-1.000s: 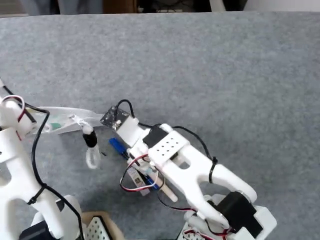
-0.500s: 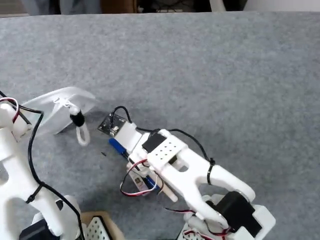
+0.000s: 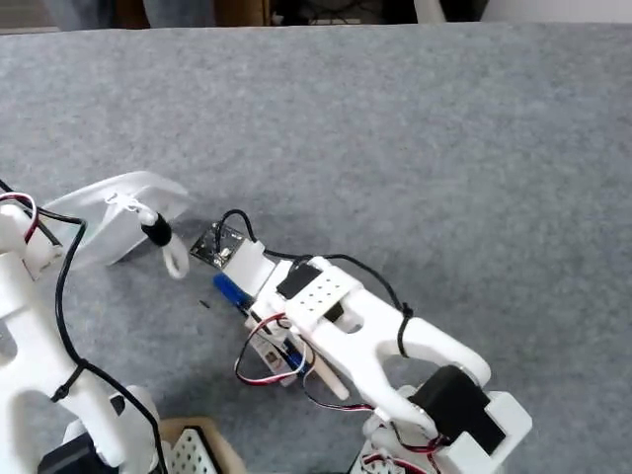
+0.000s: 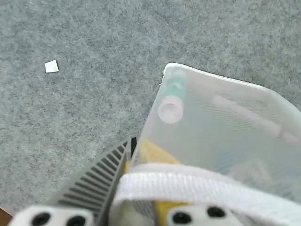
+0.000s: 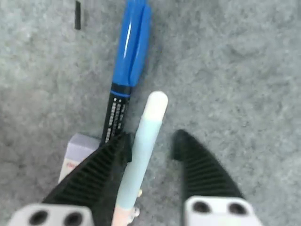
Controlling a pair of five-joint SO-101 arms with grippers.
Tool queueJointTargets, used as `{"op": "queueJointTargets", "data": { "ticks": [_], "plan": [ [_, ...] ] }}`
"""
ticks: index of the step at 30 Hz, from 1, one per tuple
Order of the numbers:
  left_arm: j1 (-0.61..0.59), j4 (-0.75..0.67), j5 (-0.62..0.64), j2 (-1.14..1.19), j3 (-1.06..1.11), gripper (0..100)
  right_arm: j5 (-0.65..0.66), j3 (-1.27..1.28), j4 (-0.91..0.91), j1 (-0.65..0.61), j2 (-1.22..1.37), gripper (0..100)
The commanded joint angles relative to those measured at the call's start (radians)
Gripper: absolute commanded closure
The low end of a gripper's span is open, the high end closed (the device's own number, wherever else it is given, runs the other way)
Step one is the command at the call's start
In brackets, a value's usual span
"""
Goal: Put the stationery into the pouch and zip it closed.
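Nearest the viewer, the right arm stretches low over the grey desk point(image 3: 444, 128). Its right claw point(image 5: 153, 139) is spread, with a pale blue pen point(image 5: 146, 141) lying between the two dark fingers. The pen touches one finger point(image 5: 101, 172) and leaves a gap to the other finger.

Just beside that pen lies a blue marker point(image 5: 133, 47) with a blue cap and a black barrel; it points away from the claw. From above, its blue end point(image 3: 232, 289) shows on the desk ahead of the arm. A small pale box point(image 5: 74, 153) sits against the marker's black barrel, partly hidden by the finger.

Farther back, toward the left arm's side, the translucent pouch point(image 3: 114, 217) is held up off the desk. The left claw point(image 4: 136, 150) pinches it at the edge, just below its white zip band point(image 4: 188, 181). A black zip pull point(image 3: 156, 232) with a white loop hangs from the pouch. Inside the pouch are a pen with a pale cap point(image 4: 171, 101) and a thin white stick point(image 4: 249, 117). A small white scrap point(image 4: 51, 66) lies on the desk beyond.
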Motion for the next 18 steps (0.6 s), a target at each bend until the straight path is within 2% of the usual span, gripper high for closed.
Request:
{"op": "queueJointTargets", "data": {
  "ticks": [1, 8, 13, 18],
  "plan": [
    [-0.010, 0.002, 0.002, 0.008, -0.016, 97, -0.003, -0.002, -0.029, -0.005, 0.002, 91.7],
    [-0.010, 0.002, 0.002, 0.008, -0.013, 97, -0.032, -0.005, -0.029, 0.012, -0.007, 92.3],
    [-0.001, 0.002, 0.000, 0.008, -0.012, 97, -0.054, -0.074, -0.018, 0.163, -0.015, 97.2],
    [0.096, 0.003, 0.000, 0.006, -0.021, 97, -0.046, -0.114, -0.018, 0.292, -0.151, 98.0]
  ]
}}
